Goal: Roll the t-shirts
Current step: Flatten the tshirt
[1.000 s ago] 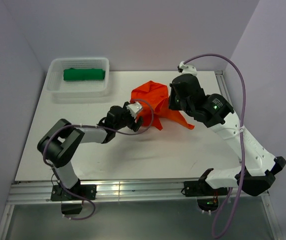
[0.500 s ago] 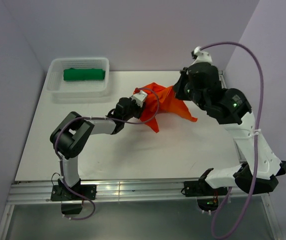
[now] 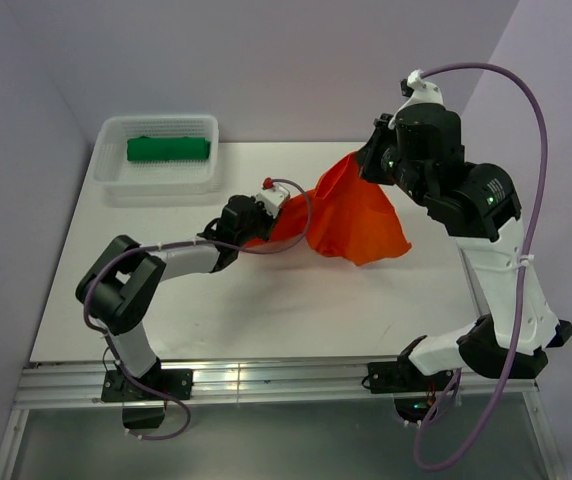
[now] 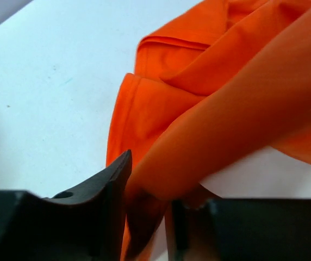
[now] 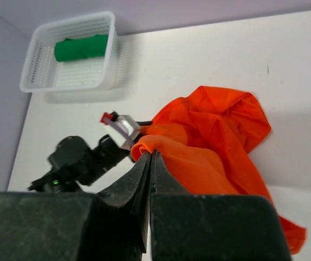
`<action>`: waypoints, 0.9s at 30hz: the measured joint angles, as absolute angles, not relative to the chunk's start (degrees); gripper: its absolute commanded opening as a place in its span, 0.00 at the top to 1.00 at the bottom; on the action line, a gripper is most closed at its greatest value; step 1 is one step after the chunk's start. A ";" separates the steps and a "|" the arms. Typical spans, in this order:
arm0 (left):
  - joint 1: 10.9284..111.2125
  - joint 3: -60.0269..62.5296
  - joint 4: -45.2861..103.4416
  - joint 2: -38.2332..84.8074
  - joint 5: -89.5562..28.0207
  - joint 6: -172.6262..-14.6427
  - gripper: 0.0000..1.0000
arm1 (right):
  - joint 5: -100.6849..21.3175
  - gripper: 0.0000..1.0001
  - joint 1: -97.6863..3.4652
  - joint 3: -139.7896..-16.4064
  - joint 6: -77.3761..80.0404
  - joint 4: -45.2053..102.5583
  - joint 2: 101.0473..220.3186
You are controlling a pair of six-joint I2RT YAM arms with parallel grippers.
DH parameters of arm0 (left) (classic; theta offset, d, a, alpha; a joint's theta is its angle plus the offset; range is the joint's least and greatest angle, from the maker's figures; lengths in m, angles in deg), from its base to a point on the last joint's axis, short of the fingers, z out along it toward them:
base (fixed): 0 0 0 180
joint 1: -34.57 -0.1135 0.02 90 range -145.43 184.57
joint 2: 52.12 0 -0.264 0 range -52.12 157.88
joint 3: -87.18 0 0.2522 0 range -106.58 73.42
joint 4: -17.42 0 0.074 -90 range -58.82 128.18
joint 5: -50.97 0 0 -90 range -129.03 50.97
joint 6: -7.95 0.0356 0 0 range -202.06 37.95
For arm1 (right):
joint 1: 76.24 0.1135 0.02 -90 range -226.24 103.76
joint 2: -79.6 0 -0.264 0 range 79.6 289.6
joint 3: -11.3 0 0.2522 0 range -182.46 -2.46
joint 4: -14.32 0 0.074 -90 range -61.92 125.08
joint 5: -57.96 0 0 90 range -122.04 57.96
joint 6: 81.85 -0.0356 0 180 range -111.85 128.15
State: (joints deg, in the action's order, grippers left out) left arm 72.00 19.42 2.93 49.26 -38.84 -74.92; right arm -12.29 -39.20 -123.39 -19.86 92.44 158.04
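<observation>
On the table (image 3: 266,310) the orange t-shirt (image 3: 358,222) hangs bunched over the far-right part, unrolled, so approx. half the job is left, I'd judge. At the far-left corner, the basket (image 3: 106,172) w/ the green t-shirt (image 3: 168,149) rolled inside. The right gripper (image 5: 150,155) is clamped on orange cloth, lifting it; the left gripper (image 4: 147,204) pinches a lower fold. Needs spreading flat, then rolling.

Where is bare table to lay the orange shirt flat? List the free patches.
Widest: the near strip of table between the orange t-shirt and the near edge. Smaller: between the basket and the left arm. Crowded: centre-right, where the left gripper and right gripper pinch it.
</observation>
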 measured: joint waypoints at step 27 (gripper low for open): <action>63.32 20.03 23.28 45.02 -14.67 -68.75 0.60 | -18.81 1.00 -49.41 -122.29 -17.81 92.88 156.22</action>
